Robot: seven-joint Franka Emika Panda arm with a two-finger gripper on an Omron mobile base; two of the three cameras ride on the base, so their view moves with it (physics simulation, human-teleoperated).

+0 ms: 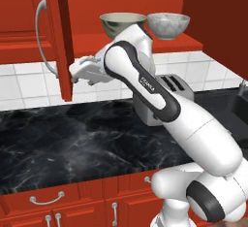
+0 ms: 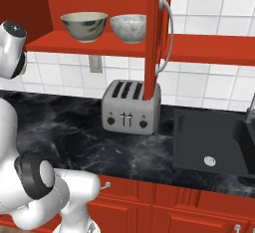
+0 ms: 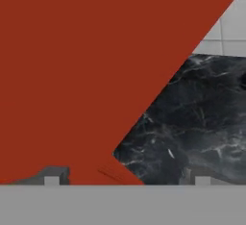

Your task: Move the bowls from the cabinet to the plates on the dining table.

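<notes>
Bowls, one round cream-beige with dark markings outside and one mottled white-grey stone-look (image 2: pixel 128 27), sit side by side on the shelf of the open red wooden wall cabinet (image 2: pixel 84 44), above a silver toaster (image 2: pixel 131 107). White two-finger gripper (image 1: pixel 77 75) sits beside the opened cabinet door's lower edge (image 1: pixel 66 75), fingers spread and holding nothing. Door-opening looks finished; next the hand must rise to the shelf and close on one bowl's rim.
</notes>
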